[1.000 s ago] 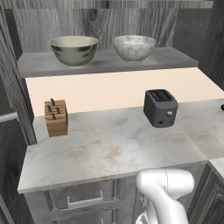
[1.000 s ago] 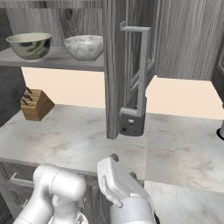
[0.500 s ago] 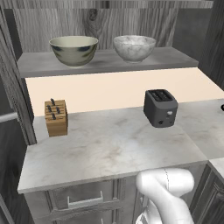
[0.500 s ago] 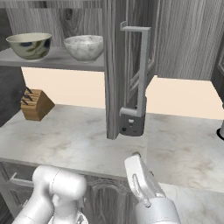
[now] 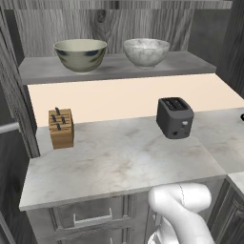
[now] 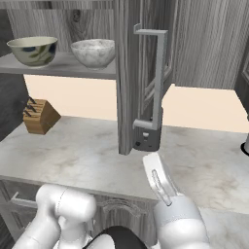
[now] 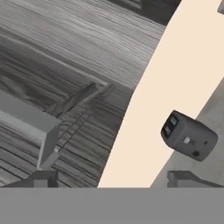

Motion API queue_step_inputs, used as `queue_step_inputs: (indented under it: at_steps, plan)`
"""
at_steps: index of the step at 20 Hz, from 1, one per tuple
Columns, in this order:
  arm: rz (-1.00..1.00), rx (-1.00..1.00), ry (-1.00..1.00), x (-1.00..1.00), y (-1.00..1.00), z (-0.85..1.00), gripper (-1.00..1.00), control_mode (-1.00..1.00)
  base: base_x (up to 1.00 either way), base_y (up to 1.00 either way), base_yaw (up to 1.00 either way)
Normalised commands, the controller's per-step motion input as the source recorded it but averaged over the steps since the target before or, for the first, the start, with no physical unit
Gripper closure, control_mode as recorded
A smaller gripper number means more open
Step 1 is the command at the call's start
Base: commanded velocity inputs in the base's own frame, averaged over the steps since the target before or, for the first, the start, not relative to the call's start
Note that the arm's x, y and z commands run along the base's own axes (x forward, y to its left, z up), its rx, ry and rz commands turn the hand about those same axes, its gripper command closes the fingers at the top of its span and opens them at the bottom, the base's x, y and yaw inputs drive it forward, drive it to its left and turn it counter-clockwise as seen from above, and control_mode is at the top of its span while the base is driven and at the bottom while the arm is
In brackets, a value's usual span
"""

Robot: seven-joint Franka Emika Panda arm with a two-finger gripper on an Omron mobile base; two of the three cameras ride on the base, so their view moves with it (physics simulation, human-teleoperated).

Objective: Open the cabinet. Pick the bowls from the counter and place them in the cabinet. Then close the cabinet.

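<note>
The cabinet (image 5: 119,66) stands open, and both bowls sit side by side on its grey shelf. The beige-olive bowl (image 5: 80,54) is on the left and the marbled white-grey bowl (image 5: 146,51) on the right. The open right door (image 6: 127,73) shows edge-on, with its long bar handle (image 6: 156,78) facing me. My hand (image 6: 158,177) rises just below that handle, over the counter (image 5: 119,162). In the hand view my gripper (image 7: 113,179) is open with nothing between its tips. There the handle (image 7: 26,116) lies to the left.
A dark toaster (image 5: 175,117) stands on the counter behind the open door and a wooden knife block (image 5: 61,127) at the left. Grey drawer fronts (image 5: 90,219) run below the counter's edge. Another door edge (image 5: 14,105) hangs at the far left.
My hand has swung to the right and then risen towards the lower end of the door handle. The bowls, the door and the base have not moved.
</note>
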Motion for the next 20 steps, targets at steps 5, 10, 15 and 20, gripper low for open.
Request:
queue_step_inputs:
  at_steps: [5,10,15,20]
  plan:
    - [0.00,-0.01,0.23,0.48,0.00,0.03,-1.00,-1.00,0.00,0.00,0.00]
    - [-0.03,-0.05,0.36,0.59,0.00,0.00,-1.00,-1.00,0.00,0.00,0.00]
    - [-0.03,-0.11,0.29,0.44,0.00,-0.08,-1.00,-1.00,0.00,0.00,0.00]
    - [-0.03,-0.20,0.14,0.13,0.13,-0.36,-1.00,-1.00,0.00,0.00,0.00]
